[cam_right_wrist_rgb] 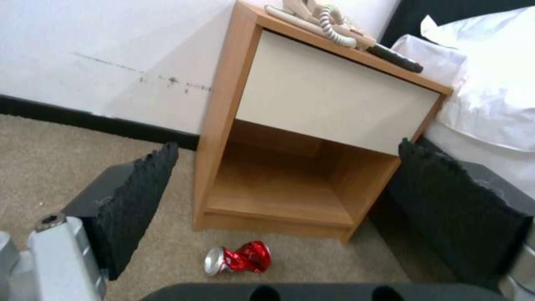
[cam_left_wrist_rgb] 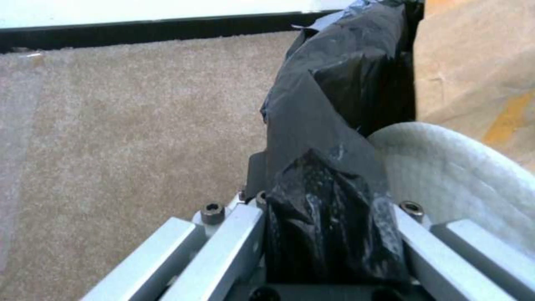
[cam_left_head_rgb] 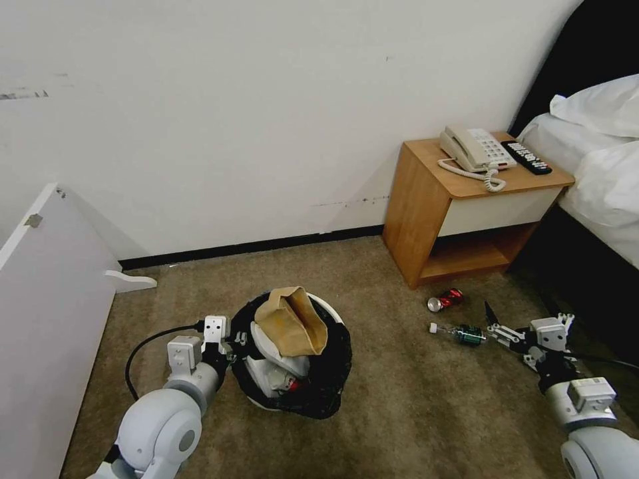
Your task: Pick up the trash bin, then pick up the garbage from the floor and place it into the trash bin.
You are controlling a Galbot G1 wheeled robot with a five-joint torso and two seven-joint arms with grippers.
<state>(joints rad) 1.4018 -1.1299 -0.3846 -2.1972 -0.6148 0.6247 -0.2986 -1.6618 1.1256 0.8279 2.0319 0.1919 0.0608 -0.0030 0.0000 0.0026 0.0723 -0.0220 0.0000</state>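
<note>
The trash bin [cam_left_head_rgb: 331, 376], white with a black bag liner, stands on the carpet in the head view. It holds a brown paper bag [cam_left_head_rgb: 291, 320] and white slippers [cam_left_head_rgb: 276, 356]. My left gripper [cam_left_head_rgb: 229, 347] is shut on the bin's near-left rim; the left wrist view shows the bag-covered rim [cam_left_wrist_rgb: 329, 175] pinched between the fingers, with a slipper [cam_left_wrist_rgb: 462, 175] beside it. Right of the bin, my right gripper [cam_left_head_rgb: 494, 326] is open just right of a green-labelled bottle [cam_left_head_rgb: 464, 333]. A crushed red can [cam_left_head_rgb: 446, 299] lies beyond. The right wrist view shows the can [cam_right_wrist_rgb: 240, 258] ahead of the open pads [cam_right_wrist_rgb: 139, 196].
A wooden nightstand [cam_left_head_rgb: 426, 219] stands against the wall, with a beige telephone [cam_left_head_rgb: 474, 150] and a black remote [cam_left_head_rgb: 526, 157] on top. The bed [cam_left_head_rgb: 599, 166] fills the right side. A white panel [cam_left_head_rgb: 53, 313] leans at the left. Bare carpet lies between bin and bottle.
</note>
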